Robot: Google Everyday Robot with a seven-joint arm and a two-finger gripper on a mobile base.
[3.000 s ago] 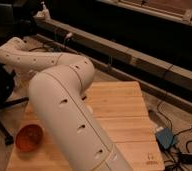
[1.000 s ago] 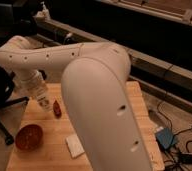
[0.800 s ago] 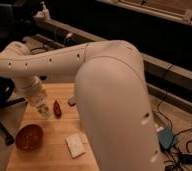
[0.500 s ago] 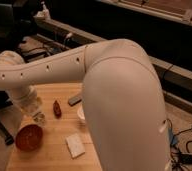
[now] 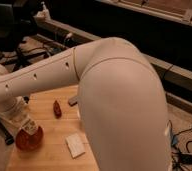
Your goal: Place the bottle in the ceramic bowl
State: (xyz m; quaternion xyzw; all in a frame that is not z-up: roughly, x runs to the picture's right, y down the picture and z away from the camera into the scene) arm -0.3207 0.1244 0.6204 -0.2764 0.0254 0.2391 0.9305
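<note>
The orange-red ceramic bowl (image 5: 28,141) sits at the front left corner of the wooden table (image 5: 54,130). My gripper (image 5: 25,120) is at the far left, at the end of the big white arm that sweeps across the view. It is directly over the bowl and shut on the clear bottle (image 5: 31,126). The bottle is tilted, and its lower end is in or just above the bowl's opening. The bottle's cap is hidden by the wrist.
A small dark-red object (image 5: 57,108) stands on the table right of the bowl. A flat white piece (image 5: 75,145) lies near the front edge. A dark flat item (image 5: 72,101) lies by the arm. The arm hides the table's right half. Cables lie on the floor at the right.
The arm has swung left and up. The gripper with the bottle moved from beside the dark-red object to right over the bowl.
</note>
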